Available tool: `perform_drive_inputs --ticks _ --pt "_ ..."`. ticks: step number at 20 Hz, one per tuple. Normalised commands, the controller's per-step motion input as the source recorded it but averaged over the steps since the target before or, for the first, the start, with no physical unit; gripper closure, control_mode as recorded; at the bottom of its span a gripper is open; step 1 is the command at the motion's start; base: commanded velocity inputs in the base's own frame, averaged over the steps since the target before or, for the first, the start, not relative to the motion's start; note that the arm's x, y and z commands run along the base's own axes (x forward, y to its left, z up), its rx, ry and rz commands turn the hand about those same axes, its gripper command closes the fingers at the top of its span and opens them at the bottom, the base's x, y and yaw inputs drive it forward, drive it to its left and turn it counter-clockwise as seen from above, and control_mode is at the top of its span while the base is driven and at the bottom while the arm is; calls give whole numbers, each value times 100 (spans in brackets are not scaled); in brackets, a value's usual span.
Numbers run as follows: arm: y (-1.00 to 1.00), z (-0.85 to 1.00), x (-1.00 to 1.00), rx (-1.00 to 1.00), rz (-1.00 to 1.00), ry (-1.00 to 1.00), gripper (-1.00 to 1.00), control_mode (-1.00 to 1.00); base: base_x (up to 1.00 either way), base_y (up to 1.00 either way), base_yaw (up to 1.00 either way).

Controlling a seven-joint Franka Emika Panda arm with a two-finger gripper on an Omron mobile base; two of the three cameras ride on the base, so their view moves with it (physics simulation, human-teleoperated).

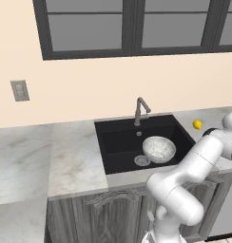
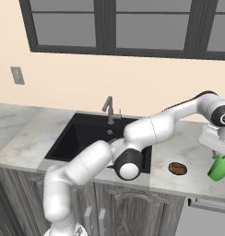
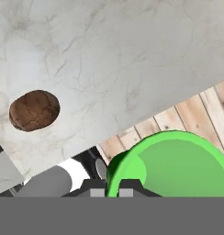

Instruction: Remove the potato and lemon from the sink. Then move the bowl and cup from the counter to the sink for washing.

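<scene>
While the bowl [image 1: 159, 149] is sitting inside the sink [image 1: 119, 142] beside the drain [image 1: 142, 160], the lemon [image 1: 197, 124] is lying on the desk [image 2: 188, 154] right of the basin, the potato [image 2: 177, 168] is resting near the desk's front edge, and the end effector [image 2: 219, 156] is grasping the green cup [image 2: 219, 168], tilted at the desk's right end.

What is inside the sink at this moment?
The sink holds the bowl, beside the round drain. No fruit shows in it. In the right base view the arm covers most of the basin, so that part cannot be checked there.
</scene>
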Motion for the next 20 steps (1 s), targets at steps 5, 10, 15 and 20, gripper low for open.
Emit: perform_drive_inputs --ticks 5,10,15,20 --pt "47 0 -9 -8 0 -15 100 -100 0 0 0" --pt "53 -3 -8 -16 0 -11 100 -100 0 0 0" --pt "57 -13 -5 -25 0 -8 100 -100 0 0 0" --pt "62 -18 -3 -32 0 -7 100 -100 0 0 0"
